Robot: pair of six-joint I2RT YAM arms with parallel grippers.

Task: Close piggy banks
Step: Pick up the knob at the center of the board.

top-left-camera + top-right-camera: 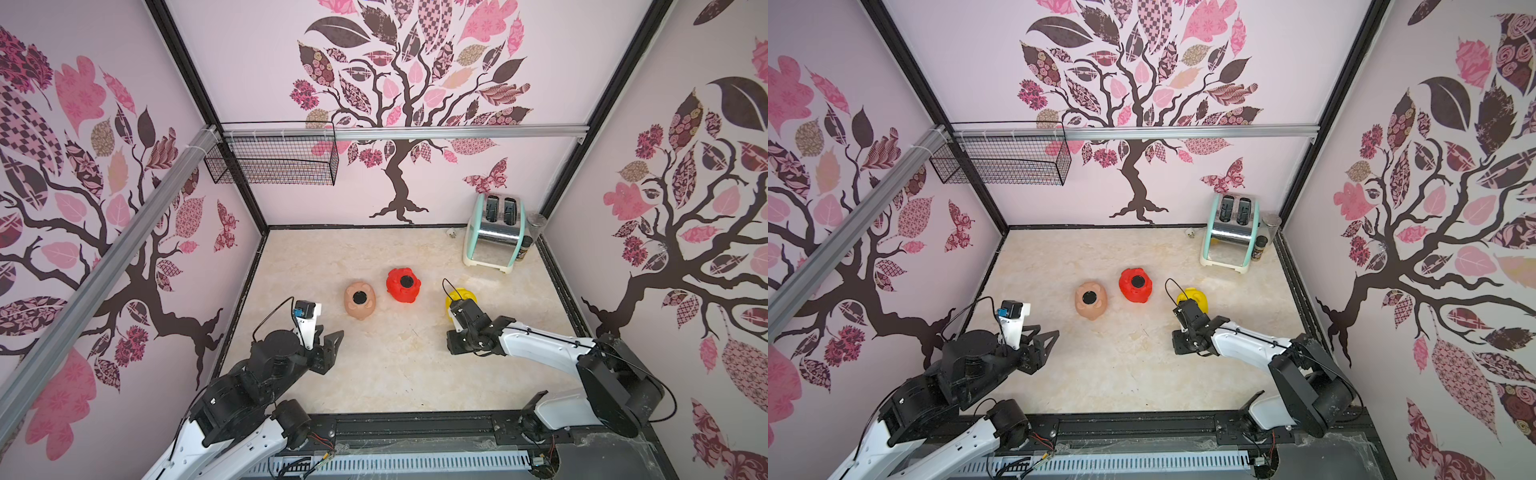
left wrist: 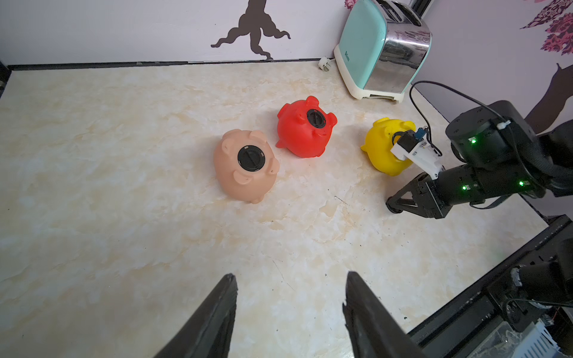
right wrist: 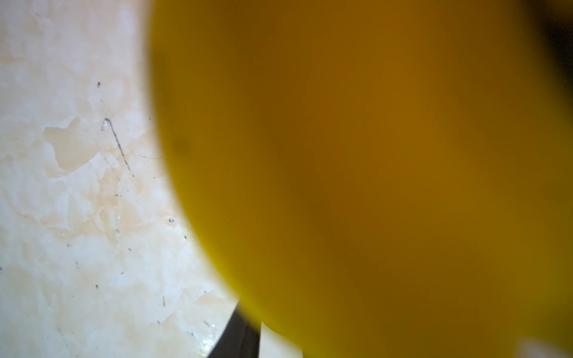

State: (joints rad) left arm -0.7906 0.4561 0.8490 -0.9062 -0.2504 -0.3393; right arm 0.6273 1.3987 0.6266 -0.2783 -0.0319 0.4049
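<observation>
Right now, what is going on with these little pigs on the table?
On the table, the peach pig and the red pig lie belly-up with black plugs in their belly holes. The right gripper is low beside the yellow pig, whose hole is partly hidden. The left gripper hangs open and empty, away from them.

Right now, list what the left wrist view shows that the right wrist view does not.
Only the left wrist view: the peach-pink piggy bank and red piggy bank, both plugged, the toaster, and the left end effector, open. Only the right wrist view: nothing new, just a blurred close-up. Both: the yellow piggy bank and marble tabletop.
</observation>
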